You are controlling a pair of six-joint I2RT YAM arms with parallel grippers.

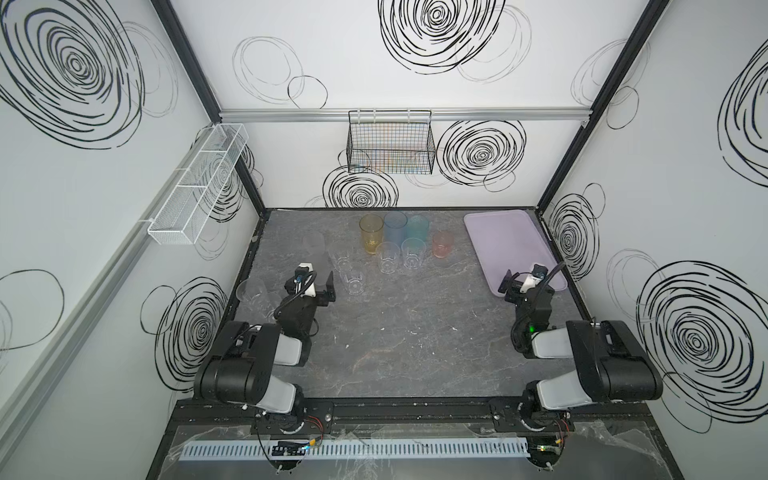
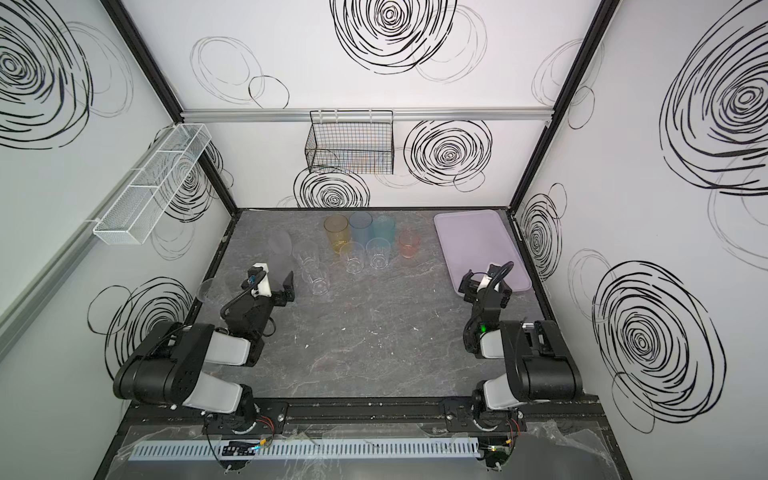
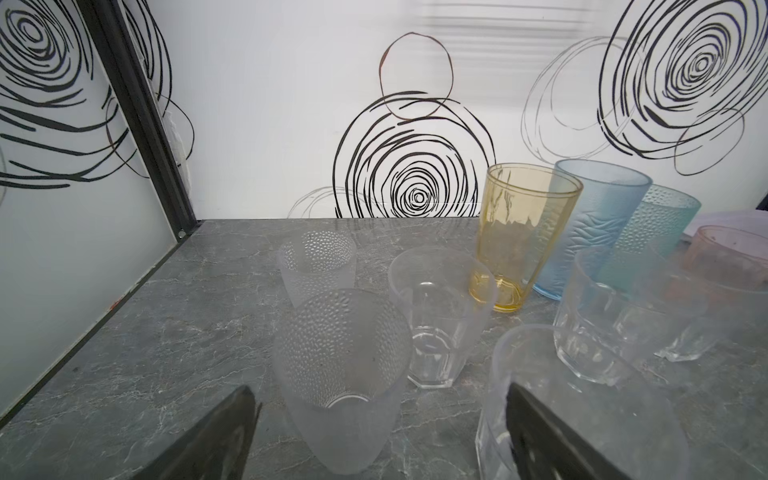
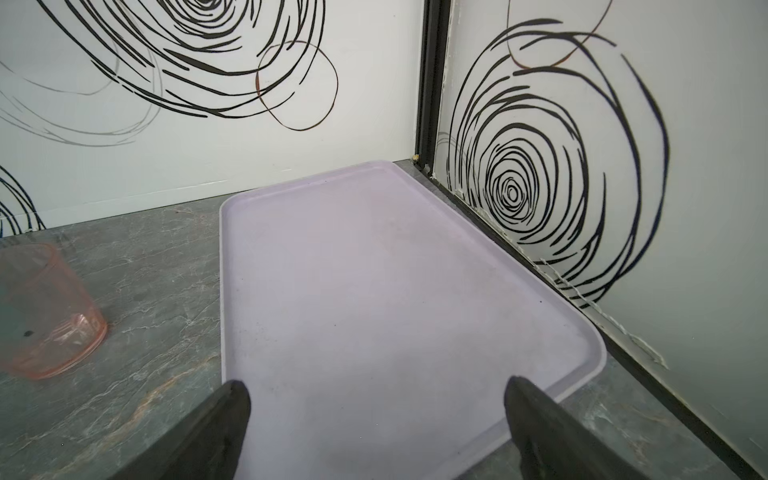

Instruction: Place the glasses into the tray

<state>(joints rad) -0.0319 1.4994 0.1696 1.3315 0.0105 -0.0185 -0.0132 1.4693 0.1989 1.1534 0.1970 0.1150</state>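
the lilac tray holds nothing yet. the glasses stand upright on the worktop off the tray's left side, the pink glass nearest it. the left end effector, jaws wide and empty, has a frosted dimpled glass just ahead, in line with the gap between its fingers. the right end effector, equally wide and empty, hangs over the tray's near end, well apart from that glass. the left arm looks better placed to close across its upright axis.

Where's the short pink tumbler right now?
In a top view the short pink tumbler stands upright on the grey tabletop, right of centre near the back, between the teal textured tumbler and the pale lilac rectangular tray, apart from the tray.
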